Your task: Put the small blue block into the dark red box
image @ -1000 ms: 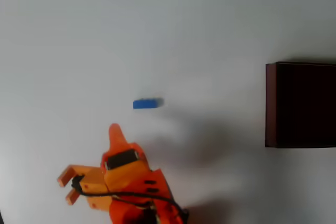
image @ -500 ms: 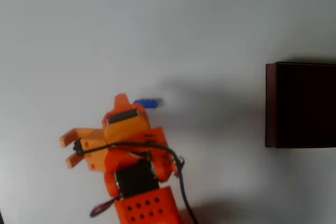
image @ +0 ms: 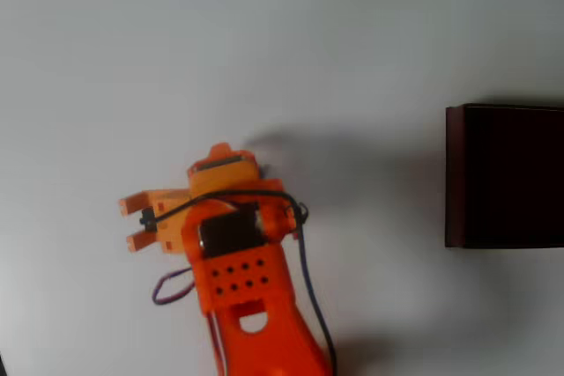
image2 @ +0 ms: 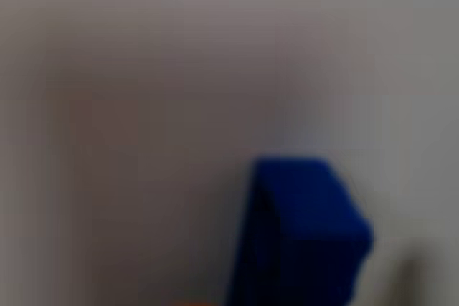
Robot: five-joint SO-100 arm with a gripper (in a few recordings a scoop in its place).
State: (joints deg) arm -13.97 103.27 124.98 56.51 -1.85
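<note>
Having advanced over the small blue block [image2: 305, 231], my gripper [image: 225, 165] is covering it, jaw state indeterminate, dark red box [image: 454, 173] well apart.

Your overhead camera looks straight down on the white table [image: 106, 41], taking in the arm [image: 247, 305] and the box [image: 454, 173]. Your wrist camera sits very close to the same table [image2: 143, 69], blurred, facing the blue block [image2: 305, 234]

The arm [image: 238, 279] looks like matt orange plastic. The table [image: 264, 41] is smooth, matt white. The box [image: 507, 173] has dull maroon walls. The blue block [image2: 301, 234] appears smooth, blurred.
</note>
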